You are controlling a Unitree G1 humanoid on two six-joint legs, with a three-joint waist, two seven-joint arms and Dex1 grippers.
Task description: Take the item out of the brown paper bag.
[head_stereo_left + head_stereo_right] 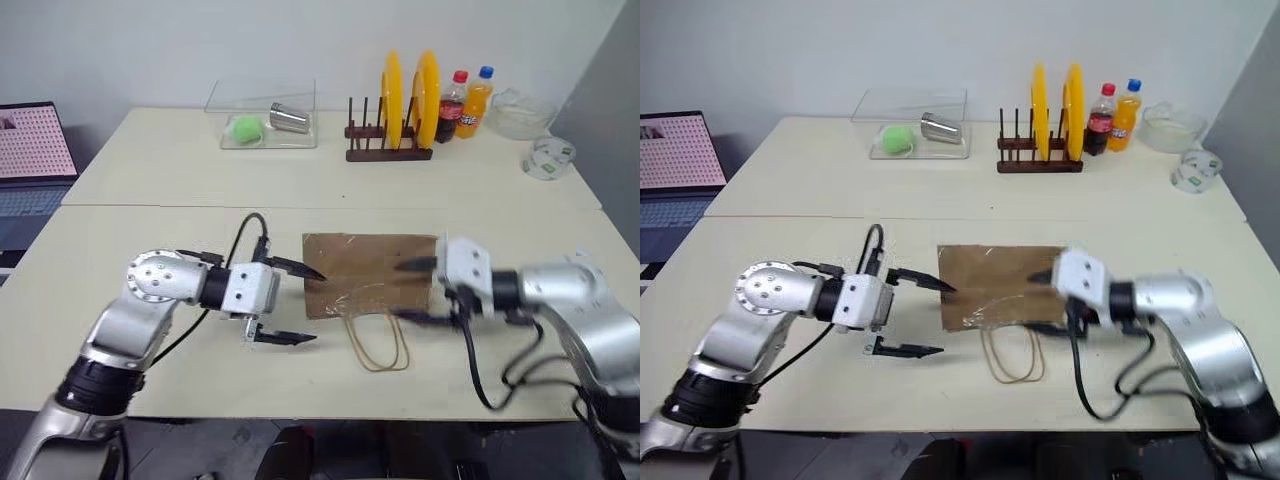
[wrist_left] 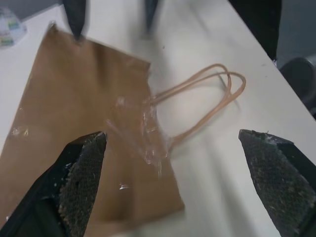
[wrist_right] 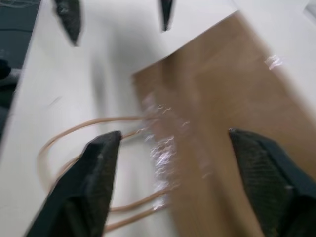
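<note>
Kraft-brown flat paper bag (image 1: 368, 272) with two pale looped cord handles (image 1: 377, 340) is lying on its side near the front middle of the pale table (image 1: 180, 190), its mouth and handles facing the near edge. It is looking thin, light and easily creased, likely to slide on the smooth tabletop, and a clear film patch near the mouth may be slippery. The best hold is probably the paper lip at the mouth, or a cord loop, with one gripper pinning while the other reaches in. The item is not showing; it is presumably inside the bag, which is lying almost flat.

The left gripper (image 1: 285, 303) is hovering at the bag's left edge with fingers spread wide and empty. The right gripper (image 1: 418, 292) is standing at the bag's right edge, fingers likewise apart and gripping nothing.

Counting: one bag, two handles, two grippers.
</note>
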